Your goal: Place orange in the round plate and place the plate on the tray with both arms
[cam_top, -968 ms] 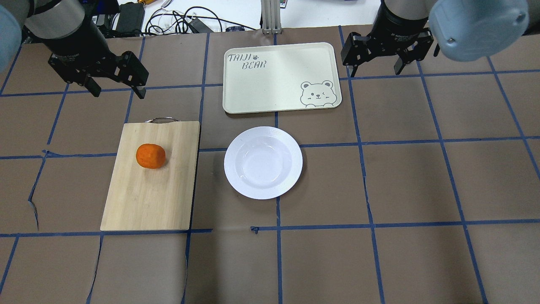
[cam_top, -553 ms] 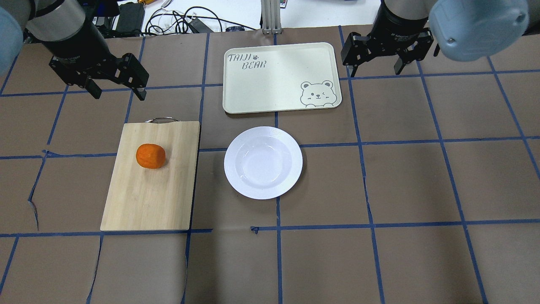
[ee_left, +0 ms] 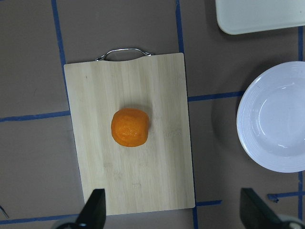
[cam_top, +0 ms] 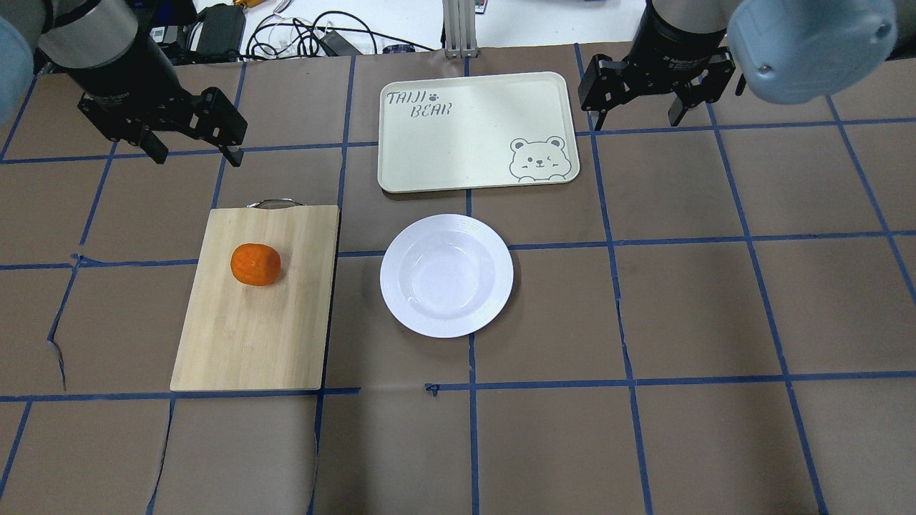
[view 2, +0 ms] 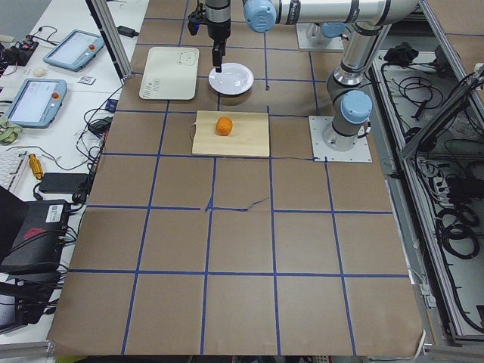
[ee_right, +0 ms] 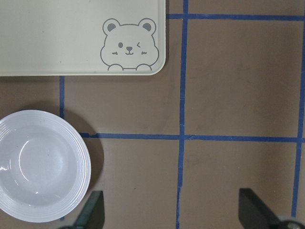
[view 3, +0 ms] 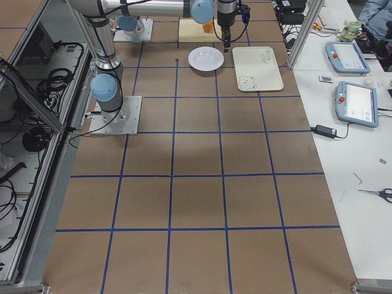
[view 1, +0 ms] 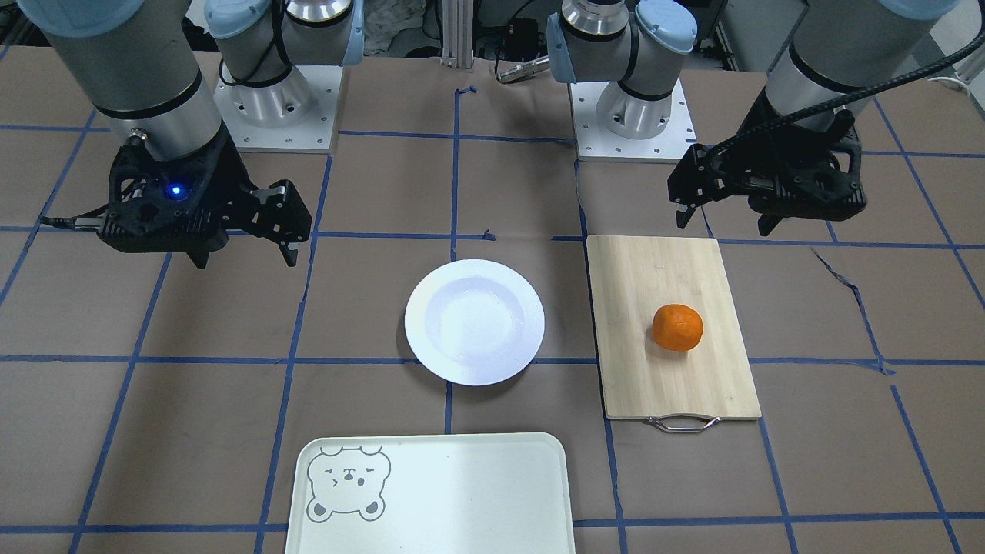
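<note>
Starting step 1 with left claw (cam_top: 195, 151) and right claw (cam_top: 637, 118) wide and empty, you must lower the left onto the orange (cam_top: 255, 264) beneath it.

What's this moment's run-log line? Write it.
orange on cutting board | round plate empty | tray empty | left tool open | right tool open

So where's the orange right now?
In the overhead view the orange sits on the left side of the table, on the cutting board, with the plate to its right.
</note>
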{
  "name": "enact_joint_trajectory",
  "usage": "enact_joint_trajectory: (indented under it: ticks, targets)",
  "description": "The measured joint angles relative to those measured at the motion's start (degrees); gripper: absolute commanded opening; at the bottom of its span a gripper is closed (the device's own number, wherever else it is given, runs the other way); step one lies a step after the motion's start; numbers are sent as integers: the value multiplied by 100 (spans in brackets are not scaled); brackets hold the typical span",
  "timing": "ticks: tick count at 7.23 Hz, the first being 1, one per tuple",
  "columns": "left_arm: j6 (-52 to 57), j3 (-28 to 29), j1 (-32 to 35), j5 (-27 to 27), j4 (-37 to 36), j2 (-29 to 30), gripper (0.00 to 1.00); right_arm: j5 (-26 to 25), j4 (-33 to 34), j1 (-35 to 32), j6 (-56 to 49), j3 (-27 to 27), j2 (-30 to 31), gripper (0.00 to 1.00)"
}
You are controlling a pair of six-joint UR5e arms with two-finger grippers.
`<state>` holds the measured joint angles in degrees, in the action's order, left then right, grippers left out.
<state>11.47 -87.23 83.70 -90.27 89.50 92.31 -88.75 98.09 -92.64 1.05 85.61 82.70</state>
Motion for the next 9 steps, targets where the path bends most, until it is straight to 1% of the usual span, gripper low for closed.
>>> enact_joint_trajectory:
  ticks: [2, 6, 7, 9]
  targets:
    - [0, -44, -7, 27, -339, 17, 100, -2, 0, 0, 1, 0, 0, 100]
    - [-10, -107, -11, -43, -329, 140, 100, 0, -10, 2, 1, 6, 0, 100]
    - [-4, -255, -22, -41, -330, 185, 100, 2, -14, 3, 1, 5, 0, 100]
    - [0, -864, -116, -43, -724, 290, 100, -1, -25, 16, 1, 3, 0, 100]
